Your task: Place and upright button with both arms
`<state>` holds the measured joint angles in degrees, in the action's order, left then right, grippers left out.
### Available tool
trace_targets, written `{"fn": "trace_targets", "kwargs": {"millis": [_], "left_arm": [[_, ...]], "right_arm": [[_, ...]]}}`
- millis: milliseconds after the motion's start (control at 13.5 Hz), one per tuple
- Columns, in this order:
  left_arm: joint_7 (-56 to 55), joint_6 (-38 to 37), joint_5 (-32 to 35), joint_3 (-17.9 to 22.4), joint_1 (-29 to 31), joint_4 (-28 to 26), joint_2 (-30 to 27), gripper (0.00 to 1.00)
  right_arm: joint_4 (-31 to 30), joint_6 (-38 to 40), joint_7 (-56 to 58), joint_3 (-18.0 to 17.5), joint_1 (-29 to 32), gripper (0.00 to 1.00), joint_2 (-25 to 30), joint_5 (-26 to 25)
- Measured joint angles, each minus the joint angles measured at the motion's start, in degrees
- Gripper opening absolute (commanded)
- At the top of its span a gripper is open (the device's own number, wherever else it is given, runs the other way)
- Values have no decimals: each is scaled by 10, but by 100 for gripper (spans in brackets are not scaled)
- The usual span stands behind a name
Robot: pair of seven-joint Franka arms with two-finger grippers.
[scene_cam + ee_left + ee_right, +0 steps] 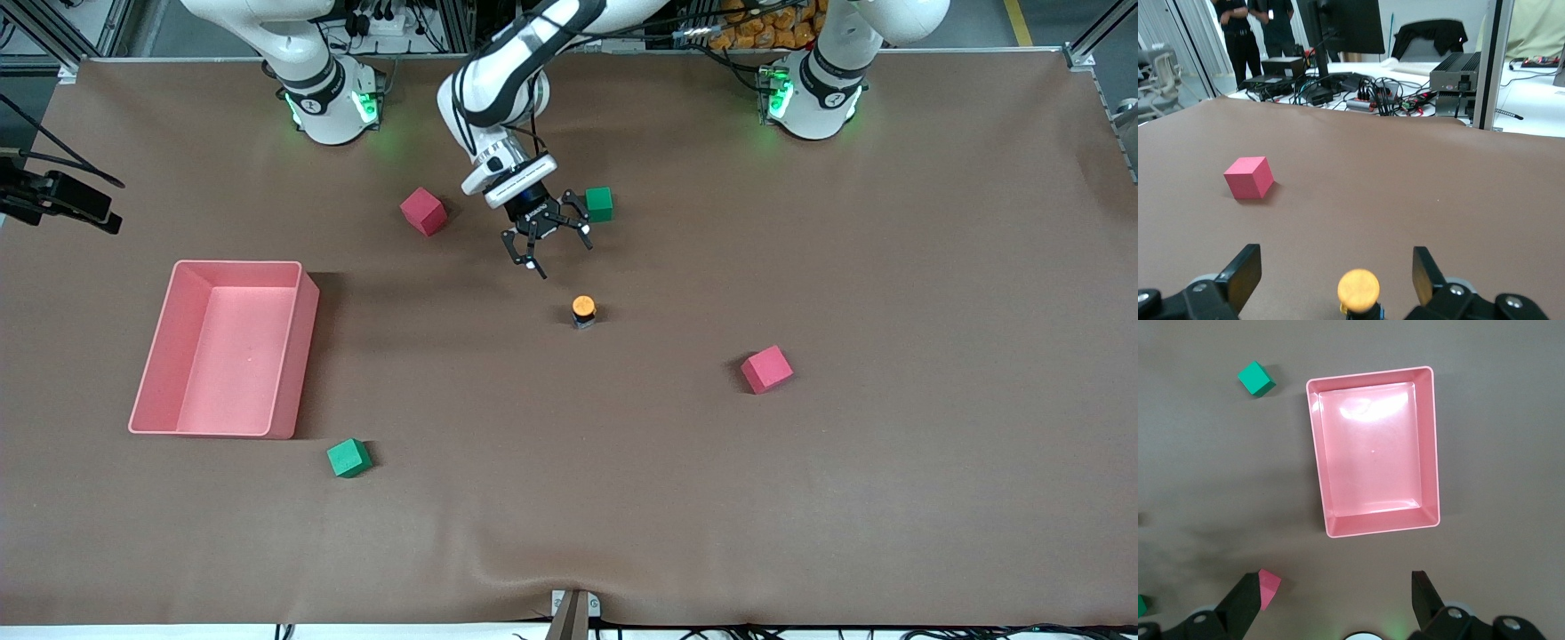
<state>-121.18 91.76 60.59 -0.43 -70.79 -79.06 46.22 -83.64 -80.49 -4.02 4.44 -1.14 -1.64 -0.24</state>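
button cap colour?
Orange cap on the button; clearest in the left wrist view.

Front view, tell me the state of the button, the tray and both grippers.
Orange-capped black push-button: upright on the table, free.
Pink plastic tray: empty.
Left gripper: open, empty, close to the button.
Right gripper: open, empty, high over the tray.

Cluttered desk (1358, 87), brown table (800, 498)
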Motion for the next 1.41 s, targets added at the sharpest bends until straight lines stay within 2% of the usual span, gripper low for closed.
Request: {"fn": "trace_targets", "kwargs": {"millis": [446, 817, 1411], "left_arm": [[119, 46, -101, 1, 66, 5, -91, 100], [241, 49, -204, 1, 135, 6, -190, 100], [440, 50, -360, 3, 259, 7, -288, 100]], "right_arm": [[1, 1, 0, 2, 5, 100, 0, 0], [1, 2, 0, 2, 5, 100, 0, 0], [1, 3, 0, 0, 4, 100, 0, 0]]}}
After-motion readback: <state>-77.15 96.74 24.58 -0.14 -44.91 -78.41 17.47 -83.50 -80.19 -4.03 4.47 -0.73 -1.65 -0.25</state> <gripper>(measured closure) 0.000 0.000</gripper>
